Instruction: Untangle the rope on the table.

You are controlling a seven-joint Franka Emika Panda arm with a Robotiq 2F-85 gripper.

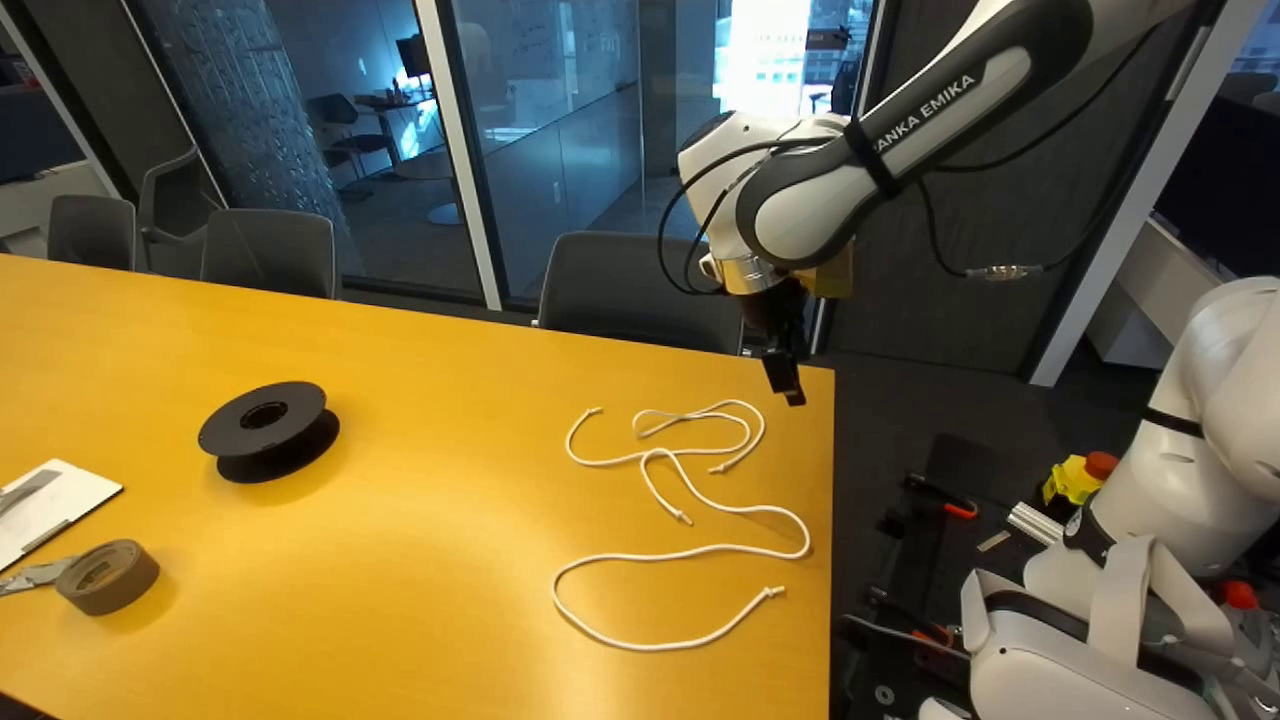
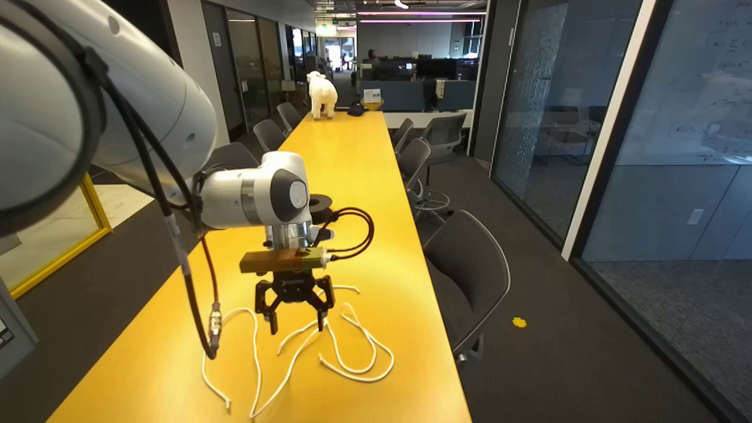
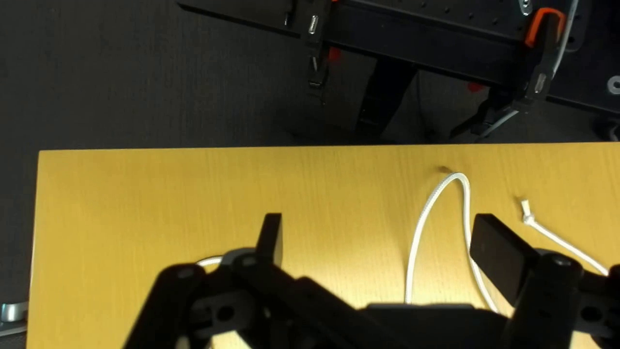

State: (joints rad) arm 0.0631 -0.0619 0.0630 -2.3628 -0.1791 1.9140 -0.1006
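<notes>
White rope [image 1: 640, 556] lies in loose curves on the yellow table [image 1: 400, 620], near its end by the robot. It has several knotted ends, and strands meet and cross near the middle. In an exterior view it [image 2: 257, 358] also shows below the arm, partly behind the gripper. My gripper [image 2: 298, 328] is open and empty above the table; in an exterior view it hangs near the far corner [image 1: 788, 390]. In the wrist view the jaws [image 3: 375, 228] are wide apart. A bend of rope [image 3: 421, 222] lies below them on the tabletop; the gripper body hides other parts.
A black spool [image 1: 265, 430], a brown tape roll [image 1: 108, 577] and a white clipboard [image 1: 60, 505] lie farther along the table. A grey chair [image 1: 640, 290] stands against the long side. The table's end edge [image 3: 242, 148] is close to the rope.
</notes>
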